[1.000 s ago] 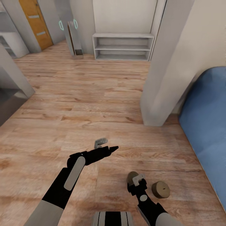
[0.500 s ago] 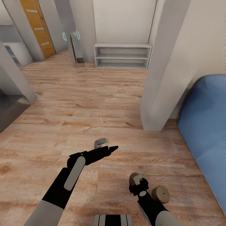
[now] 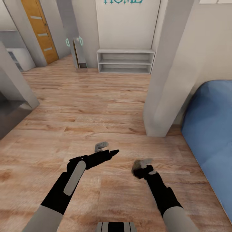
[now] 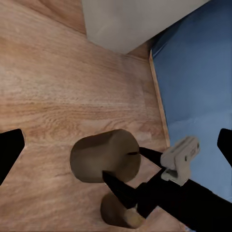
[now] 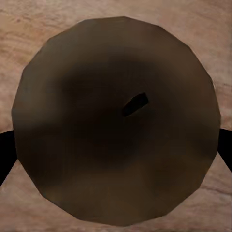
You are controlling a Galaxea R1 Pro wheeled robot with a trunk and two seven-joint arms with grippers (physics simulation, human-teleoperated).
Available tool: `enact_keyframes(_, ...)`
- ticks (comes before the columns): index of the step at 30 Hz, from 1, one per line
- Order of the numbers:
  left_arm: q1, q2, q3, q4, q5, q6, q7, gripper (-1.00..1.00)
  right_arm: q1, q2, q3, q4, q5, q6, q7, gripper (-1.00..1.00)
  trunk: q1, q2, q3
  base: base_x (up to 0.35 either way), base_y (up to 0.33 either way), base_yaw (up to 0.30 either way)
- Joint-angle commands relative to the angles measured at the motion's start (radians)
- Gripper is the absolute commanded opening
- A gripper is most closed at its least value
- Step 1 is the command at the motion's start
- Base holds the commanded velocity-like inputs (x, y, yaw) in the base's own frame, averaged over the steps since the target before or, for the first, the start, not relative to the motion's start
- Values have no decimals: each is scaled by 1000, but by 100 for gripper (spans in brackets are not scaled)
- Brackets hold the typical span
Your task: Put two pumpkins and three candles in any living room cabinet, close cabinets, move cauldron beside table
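Lifted forward since earlier, the right gripper [image 3: 140,166] probably clasped a candle [image 4: 107,155]; stiff, light, best held across its sides. At nine o'clock, the left gripper [image 3: 106,149] gaped empty.

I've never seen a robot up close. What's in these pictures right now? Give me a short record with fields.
Setting: wooden floor, grey shelf unit, orange door
Right claw: shut on a tan candle, lifted off the floor
Second candle: on the floor below the held one
Left claw: open, holding nothing
Blue furniture: at the robot's right
Candle top: dark wick visible
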Motion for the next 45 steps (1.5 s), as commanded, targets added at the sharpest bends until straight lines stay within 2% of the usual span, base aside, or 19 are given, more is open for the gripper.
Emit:
enact_keyframes(1, 0, 4, 0, -1, 1, -9, 0, 100, 1, -2, -17, -23, -6, 21, 30, -100, 0, 0, 0, 0, 0, 0)
enact_keyframes(5, 0, 22, 3, -7, 1, -26, -2, 100, 1, -7, -51, -90, -9, 73, 114, -100, 0, 0, 0, 0, 0, 0)
enact_keyframes(11, -2, 99, 19, -51, 4, -21, -6, 100, 1, -9, -58, -194, -11, 164, 143, -100, 0, 0, 0, 0, 0, 0)
enact_keyframes(13, -4, 150, 36, -89, 8, -6, -7, 100, 1, -9, -58, -229, -12, 191, 158, -100, 0, 0, 0, 0, 0, 0)
enact_keyframes(15, -5, 235, 46, -127, 12, 47, -20, 100, 1, -8, -59, -271, -12, 218, 167, -100, 0, 0, 0, 0, 0, 0)
enact_keyframes(16, -6, 263, 48, -132, 12, 73, -36, 100, 1, -8, -59, -286, -12, 222, 168, -100, 0, 0, 0, 0, 0, 0)
enact_keyframes(20, -7, 362, 64, -139, 9, 147, -157, 100, 1, -6, -60, -319, -12, 230, 170, -100, 0, 0, 0, 0, 0, 0)
enact_keyframes(21, -7, 410, 65, -138, 7, 159, -221, 100, 1, -4, -60, -324, -12, 231, 170, -100, 0, 0, 0, 0, 0, 0)
enact_keyframes(25, -6, 483, 60, -136, 5, 166, -286, 100, 1, 1, -59, -350, -13, 232, 171, -100, 0, 0, 0, 0, 0, 0)
enact_keyframes(28, -5, 504, 43, -131, 4, 168, -296, 100, 1, 2, -59, -376, -13, 232, 172, -100, 0, 0, 0, 0, 0, 0)
enact_keyframes(30, -5, 511, -7, -129, -1, 168, -297, 100, 1, 3, -59, -388, -13, 233, 171, -100, 0, 0, 0, 0, 0, 0)
enact_keyframes(32, -5, 523, -111, -128, -62, 169, -298, 100, 1, 3, -58, -412, -12, 233, 171, -100, 0, 0, 0, 0, 0, -10)
enact_keyframes(33, -5, 524, -141, -127, -96, 169, -298, 100, 1, 4, -58, -421, -12, 233, 170, -100, 0, 0, 0, 0, 0, -74)
enact_keyframes(35, -5, 522, -194, -127, -174, 169, -298, 100, 1, 5, -57, -431, -12, 234, 170, -100, 0, 0, 2, 0, 0, -144)
enact_keyframes(37, -5, 521, -228, -127, -214, 168, -299, 100, 1, 6, -57, -434, -13, 235, 170, -100, 0, 0, 4, 0, 0, -190)
enact_keyframes(39, -4, 520, -253, -126, -228, 168, -298, 100, 1, 6, -56, -433, -13, 235, 170, -100, 0, 0, 6, 0, 0, -206)
enact_keyframes(40, -4, 518, -264, -126, -231, 167, -298, 100, 1, 6, -56, -433, -13, 235, 170, -100, 0, 0, 8, 0, 0, -209)
enact_keyframes(43, -3, 490, -380, -125, -241, 166, -296, 100, 1, 7, -56, -434, -14, 235, 171, -100, 0, 0, 11, 0, 0, -212)
enact_keyframes(45, -3, 459, -431, -125, -291, 166, -295, 100, 1, 7, -56, -433, -13, 235, 171, -100, 0, 0, 13, 0, 0, -212)
